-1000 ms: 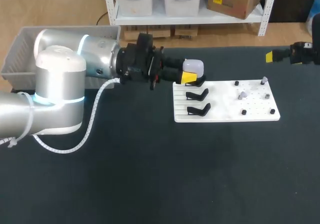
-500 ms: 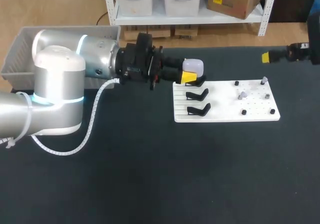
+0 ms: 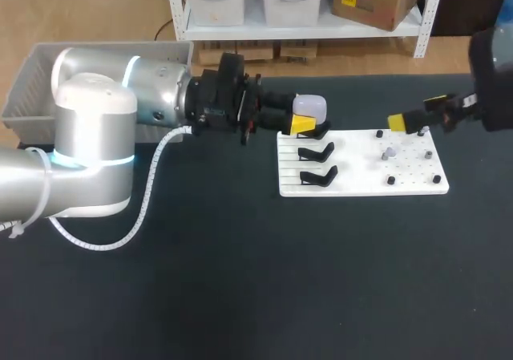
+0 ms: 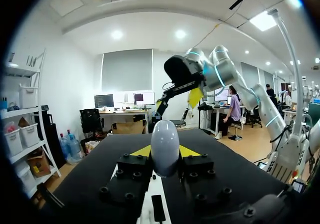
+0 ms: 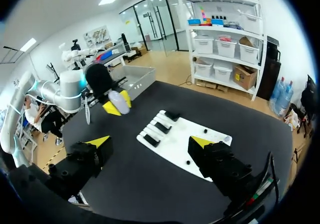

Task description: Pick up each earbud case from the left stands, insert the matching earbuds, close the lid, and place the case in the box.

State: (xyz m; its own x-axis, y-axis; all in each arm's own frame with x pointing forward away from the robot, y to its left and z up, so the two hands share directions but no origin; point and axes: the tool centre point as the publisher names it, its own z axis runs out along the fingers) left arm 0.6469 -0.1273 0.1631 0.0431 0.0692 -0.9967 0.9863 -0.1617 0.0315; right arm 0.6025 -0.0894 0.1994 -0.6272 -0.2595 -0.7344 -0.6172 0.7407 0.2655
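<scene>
My left gripper (image 3: 307, 118) is shut on a pale, rounded earbud case (image 3: 310, 104), held in the air just above the far left corner of the white board (image 3: 361, 171). In the left wrist view the case (image 4: 165, 143) stands upright between the yellow tips. Two black stands (image 3: 317, 150) on the board's left half are bare. Small grey earbuds (image 3: 389, 151) and black pegs sit on its right half. My right gripper (image 3: 417, 111) hangs open above the board's far right part, holding nothing. In the right wrist view it (image 5: 150, 141) is wide open high above the board (image 5: 175, 139).
A grey box (image 3: 28, 83) stands at the table's far left, behind my left arm; it shows as the grey box (image 5: 134, 77) in the right wrist view. Dark tabletop (image 3: 264, 280) spreads out in front of the board.
My right arm has swung in from the table's right edge toward the left and now hangs over the board's right side. The left arm and the case have kept still.
</scene>
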